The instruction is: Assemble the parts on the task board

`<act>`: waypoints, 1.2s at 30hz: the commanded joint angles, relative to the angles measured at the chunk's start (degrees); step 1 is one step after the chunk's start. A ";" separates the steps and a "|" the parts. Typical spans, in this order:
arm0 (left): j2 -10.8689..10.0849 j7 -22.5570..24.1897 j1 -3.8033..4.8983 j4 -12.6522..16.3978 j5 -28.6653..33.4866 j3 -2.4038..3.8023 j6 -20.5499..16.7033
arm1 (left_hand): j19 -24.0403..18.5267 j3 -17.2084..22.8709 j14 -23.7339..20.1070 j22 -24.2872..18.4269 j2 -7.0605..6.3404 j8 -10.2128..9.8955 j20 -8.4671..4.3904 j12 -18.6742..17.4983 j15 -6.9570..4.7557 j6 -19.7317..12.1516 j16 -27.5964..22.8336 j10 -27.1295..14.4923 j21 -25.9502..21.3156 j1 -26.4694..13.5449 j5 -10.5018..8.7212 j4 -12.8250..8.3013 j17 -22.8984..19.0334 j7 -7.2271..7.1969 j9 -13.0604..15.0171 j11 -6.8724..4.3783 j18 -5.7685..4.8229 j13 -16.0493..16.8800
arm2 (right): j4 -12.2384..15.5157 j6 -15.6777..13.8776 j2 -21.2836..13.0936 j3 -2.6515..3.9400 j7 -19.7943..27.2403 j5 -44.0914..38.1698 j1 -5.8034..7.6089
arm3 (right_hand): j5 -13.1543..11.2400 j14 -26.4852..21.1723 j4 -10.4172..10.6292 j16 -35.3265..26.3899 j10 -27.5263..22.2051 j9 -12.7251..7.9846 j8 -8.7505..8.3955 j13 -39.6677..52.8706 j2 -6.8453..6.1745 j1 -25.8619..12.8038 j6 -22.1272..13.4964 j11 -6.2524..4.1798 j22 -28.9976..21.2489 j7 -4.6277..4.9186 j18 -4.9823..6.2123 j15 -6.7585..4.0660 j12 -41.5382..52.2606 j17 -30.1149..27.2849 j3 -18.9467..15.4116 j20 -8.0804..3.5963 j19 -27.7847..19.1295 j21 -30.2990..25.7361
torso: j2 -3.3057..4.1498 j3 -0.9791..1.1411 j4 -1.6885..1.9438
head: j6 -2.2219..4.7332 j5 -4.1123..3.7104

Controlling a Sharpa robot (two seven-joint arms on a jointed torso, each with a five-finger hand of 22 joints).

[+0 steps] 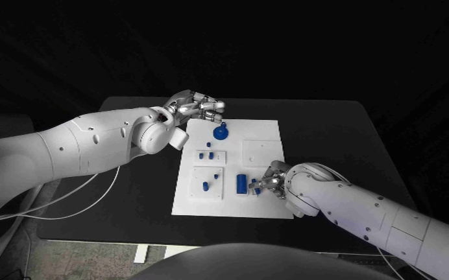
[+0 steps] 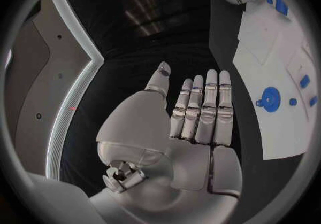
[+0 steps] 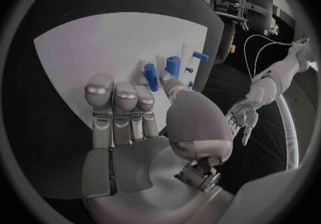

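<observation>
The white task board [image 1: 251, 203] lies mid-table. A blue round part [image 1: 220, 132] sits near its far edge, and several small blue pieces [image 1: 212, 155] stand in its left plates. A blue cylinder [image 1: 241, 183] and a shorter blue piece [image 1: 256, 190] lie near the board's right edge. My right hand [image 1: 272, 181] hovers there, its fingers [image 3: 125, 101] curled over the board [image 3: 100, 47] and the thumb tip close beside the cylinder [image 3: 152, 77]; I cannot tell if they touch. My left hand [image 1: 194, 107] is off the board's far left corner, fingers [image 2: 200, 106] straight, holding nothing.
Black tabletop [image 1: 327, 131] surrounds the board on all sides. A white cable [image 1: 93, 196] trails over the table's left part under my left arm. In the left wrist view the round part [image 2: 270, 99] lies on the board [image 2: 267, 42] to the right of my fingers.
</observation>
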 commanded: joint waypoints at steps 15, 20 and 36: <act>0.07 0.03 0.06 -0.22 -0.11 0.02 0.75 | -0.31 -0.02 -0.31 -0.06 0.15 0.03 -0.04 -0.21 0.11 -0.33 -0.24 -0.22 -0.26 0.01 0.01 0.29 0.07 0.17 0.03 -0.13 -0.46 0.06 | 2.51 1.96 -1.11 -0.33 0.28 -0.74 -0.49 | -0.36 0.11 2.70 -0.24 -0.14 -0.02 -0.37 -0.22 -0.68 0.83 -0.09 0.07 5.44 -0.10 -0.03 -0.34 -0.26 -0.02 -1.57 -0.23 1.75 -0.18 | 0.00 0.01 -0.05 | -0.20 0.29; 0.07 -0.02 0.06 -0.20 -0.11 0.02 0.80 | -0.31 -0.02 -0.31 -0.06 0.15 0.03 -0.04 -0.21 0.11 -0.33 -0.24 -0.22 -0.26 0.01 0.01 0.29 0.07 0.17 0.03 -0.13 -0.46 0.06 | 3.35 1.66 -1.82 -0.28 0.11 -1.32 -0.48 | -0.02 0.09 2.73 -0.34 -0.15 -0.02 -0.37 -0.27 -0.67 1.01 -0.10 0.05 5.42 -0.12 -0.03 -0.35 -0.31 -0.09 -1.57 -0.25 1.76 -0.24 | 0.01 0.05 -0.02 | -0.20 0.51; 0.07 -0.08 0.06 -0.18 -0.11 0.01 0.76 | -0.31 0.00 -0.30 -0.07 0.10 0.04 -0.04 -0.22 0.11 -0.32 -0.25 -0.24 -0.27 0.10 0.01 0.34 0.06 0.15 0.04 -0.14 -0.45 0.06 | 3.05 1.78 -2.18 -0.06 -0.02 -2.29 -0.48 | -3.63 0.14 -5.25 -0.30 -0.16 -0.15 -0.40 -0.22 3.12 1.79 0.34 -0.18 5.44 -0.41 -0.15 -0.49 -0.23 -0.02 4.04 -0.37 1.77 -0.26 | -0.03 -0.01 -0.04 | 0.08 0.31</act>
